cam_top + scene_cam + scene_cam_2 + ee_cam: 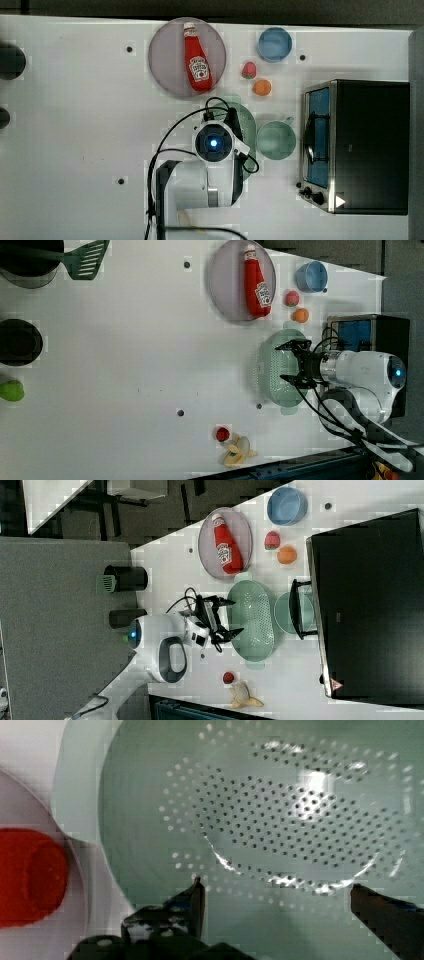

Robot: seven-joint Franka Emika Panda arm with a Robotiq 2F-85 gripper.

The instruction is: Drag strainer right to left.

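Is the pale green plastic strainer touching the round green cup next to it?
Cannot tell. In the right view the strainer and the cup sit rim to rim, with no plain gap or contact showing.

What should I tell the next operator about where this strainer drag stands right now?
Gripper: open, holding nothing, poised over the strainer's near rim.
Strainer: on the white table, between the plate with the ketchup bottle and the green cup by the toaster oven.
Done: approach only.
Left: hook or grip the rim, then drag it across the table.
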